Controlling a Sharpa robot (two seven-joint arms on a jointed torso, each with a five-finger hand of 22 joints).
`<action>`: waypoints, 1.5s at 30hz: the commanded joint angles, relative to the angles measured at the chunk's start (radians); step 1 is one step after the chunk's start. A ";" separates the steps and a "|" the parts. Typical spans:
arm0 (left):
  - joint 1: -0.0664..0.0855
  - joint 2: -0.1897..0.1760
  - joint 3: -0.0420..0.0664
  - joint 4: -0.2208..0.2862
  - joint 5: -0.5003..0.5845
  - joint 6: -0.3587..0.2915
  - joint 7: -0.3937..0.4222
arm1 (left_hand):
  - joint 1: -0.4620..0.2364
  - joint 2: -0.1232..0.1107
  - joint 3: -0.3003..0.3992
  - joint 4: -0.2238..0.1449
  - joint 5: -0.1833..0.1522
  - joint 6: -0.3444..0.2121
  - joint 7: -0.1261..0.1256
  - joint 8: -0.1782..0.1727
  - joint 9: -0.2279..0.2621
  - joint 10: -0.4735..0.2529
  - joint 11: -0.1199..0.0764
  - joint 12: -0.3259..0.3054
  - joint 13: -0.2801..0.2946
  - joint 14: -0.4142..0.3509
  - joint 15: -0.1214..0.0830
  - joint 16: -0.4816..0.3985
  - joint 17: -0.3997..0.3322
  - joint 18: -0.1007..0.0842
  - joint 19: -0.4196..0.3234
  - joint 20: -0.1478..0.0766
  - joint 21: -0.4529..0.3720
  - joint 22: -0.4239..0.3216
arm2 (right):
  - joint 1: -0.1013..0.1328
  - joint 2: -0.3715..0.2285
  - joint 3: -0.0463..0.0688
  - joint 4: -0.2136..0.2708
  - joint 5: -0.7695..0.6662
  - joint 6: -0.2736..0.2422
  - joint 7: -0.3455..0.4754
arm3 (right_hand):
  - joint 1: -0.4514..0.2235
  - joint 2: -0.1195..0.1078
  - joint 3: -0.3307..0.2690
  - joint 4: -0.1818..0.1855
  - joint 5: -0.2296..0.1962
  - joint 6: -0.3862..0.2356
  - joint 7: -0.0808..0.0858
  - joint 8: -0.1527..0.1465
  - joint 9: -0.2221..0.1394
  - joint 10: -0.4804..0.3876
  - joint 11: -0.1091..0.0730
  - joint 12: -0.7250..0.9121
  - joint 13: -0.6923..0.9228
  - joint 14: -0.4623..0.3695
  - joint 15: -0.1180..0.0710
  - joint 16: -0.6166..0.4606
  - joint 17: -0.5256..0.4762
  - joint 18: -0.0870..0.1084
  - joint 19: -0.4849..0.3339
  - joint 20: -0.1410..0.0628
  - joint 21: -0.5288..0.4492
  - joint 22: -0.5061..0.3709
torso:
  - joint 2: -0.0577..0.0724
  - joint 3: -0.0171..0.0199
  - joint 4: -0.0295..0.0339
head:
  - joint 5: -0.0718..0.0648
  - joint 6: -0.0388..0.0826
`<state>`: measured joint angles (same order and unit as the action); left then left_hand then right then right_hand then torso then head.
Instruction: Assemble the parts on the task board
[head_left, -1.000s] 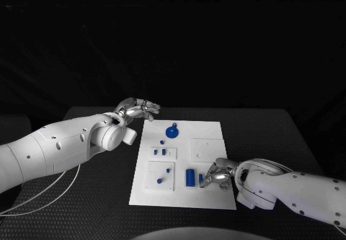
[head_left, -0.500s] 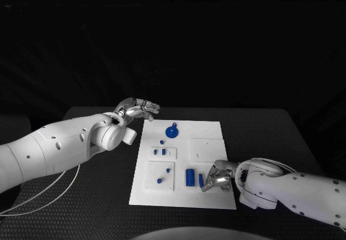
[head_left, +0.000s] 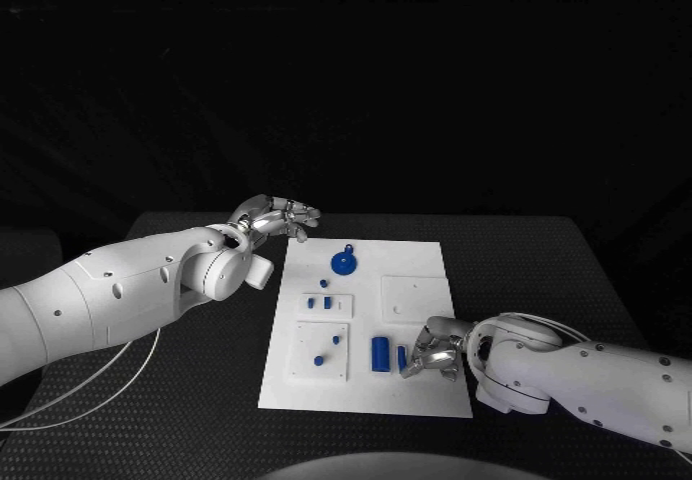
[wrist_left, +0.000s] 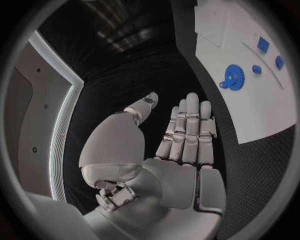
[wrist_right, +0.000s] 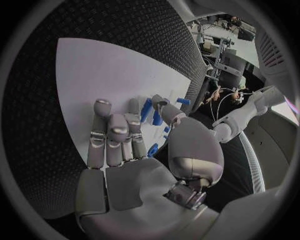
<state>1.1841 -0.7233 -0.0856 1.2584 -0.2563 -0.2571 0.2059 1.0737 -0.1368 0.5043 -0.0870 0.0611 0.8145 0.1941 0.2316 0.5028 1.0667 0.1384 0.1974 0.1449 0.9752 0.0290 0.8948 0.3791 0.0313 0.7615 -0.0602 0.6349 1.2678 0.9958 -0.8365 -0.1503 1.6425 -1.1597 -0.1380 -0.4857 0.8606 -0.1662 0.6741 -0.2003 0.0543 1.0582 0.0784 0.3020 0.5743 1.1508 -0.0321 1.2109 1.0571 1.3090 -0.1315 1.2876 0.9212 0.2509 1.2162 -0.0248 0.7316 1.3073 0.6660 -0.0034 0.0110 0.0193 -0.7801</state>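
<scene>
Fingers of the silver right hand (head_left: 433, 352) are lying side by side over the near right part of the flat white task board (head_left: 411, 266), tips just beside two small blue cylindrical parts (wrist_right: 152, 113); whether they are touching is unclear. The silver left hand (head_left: 274, 217) is hovering off the board's far left corner, fingers straight, holding nothing.

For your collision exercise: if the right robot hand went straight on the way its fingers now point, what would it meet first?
Most likely the bare white task board, below the right robot hand; its fingertips point down toward it, though height above the board is unclear.
</scene>
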 joint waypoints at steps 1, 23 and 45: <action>0.001 0.002 0.000 0.002 0.001 0.012 0.005 | -0.010 -0.001 -0.001 0.007 -0.005 -0.005 -0.002 0.004 -0.002 -0.006 0.002 0.004 -0.001 -0.003 0.007 -0.004 0.002 0.011 0.004 -0.003 -0.006 0.002 | -0.002 0.008 -0.001 -0.005 -0.043 0.013 -0.015 | 0.005 0.024 0.013 -0.007 -0.005 0.008 -0.002 -0.005 -0.002 0.000 -0.002 -0.006 0.002 -0.001 -0.007 -0.003 0.002 0.011 -0.003 -0.004 -0.006 0.016 | 0.000 -0.0002 0.0005 | 0.001 -0.001; 0.001 0.003 -0.001 0.001 0.001 0.008 -0.002 | -0.008 0.000 -0.001 0.008 -0.005 -0.005 -0.002 0.005 -0.002 -0.006 0.002 0.004 -0.001 -0.002 0.007 -0.005 0.003 0.011 0.005 -0.003 -0.007 0.003 | -0.002 0.024 -0.002 -0.019 -0.056 0.069 -0.061 | -0.006 0.046 0.045 -0.067 -0.004 0.016 -0.001 -0.006 -0.003 0.007 -0.001 -0.007 0.003 0.001 -0.004 -0.002 0.003 0.011 -0.003 0.005 -0.001 0.019 | 0.000 -0.0002 -0.0009 | 0.002 -0.001; 0.001 0.006 -0.002 -0.005 0.000 0.007 -0.002 | -0.007 0.000 -0.001 0.008 -0.005 -0.006 -0.002 0.005 -0.002 -0.006 0.002 0.005 -0.002 -0.002 0.007 -0.005 0.004 0.011 0.005 -0.003 -0.008 0.004 | 0.014 -0.036 0.012 -0.001 0.071 0.038 0.015 | -0.063 -0.098 0.004 0.012 0.000 0.007 0.003 -0.017 -0.011 -0.001 0.003 -0.012 0.005 0.003 -0.002 -0.010 0.000 0.011 -0.002 0.004 -0.008 0.015 | 0.000 0.0011 -0.0009 | -0.002 0.003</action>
<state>1.1841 -0.7198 -0.0876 1.2532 -0.2566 -0.2573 0.1977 1.0737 -0.1369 0.5020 -0.0847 0.0611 0.8145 0.1941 0.2316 0.5023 1.0667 0.1383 0.1974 0.1444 0.9752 0.0291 0.8948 0.3819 0.0226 0.7615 -0.0602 0.6309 1.2702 1.0058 -0.8688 -0.1398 1.6423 -1.1223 -0.1004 -0.4972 0.7975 -0.2587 0.6788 -0.1912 0.0543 1.0649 0.0790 0.2812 0.5566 1.1508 -0.0321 1.2033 1.0612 1.3076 -0.1301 1.2836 0.9218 0.2539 1.2161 -0.0245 0.7278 1.3079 0.6657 -0.0022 0.0104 0.0190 -0.7787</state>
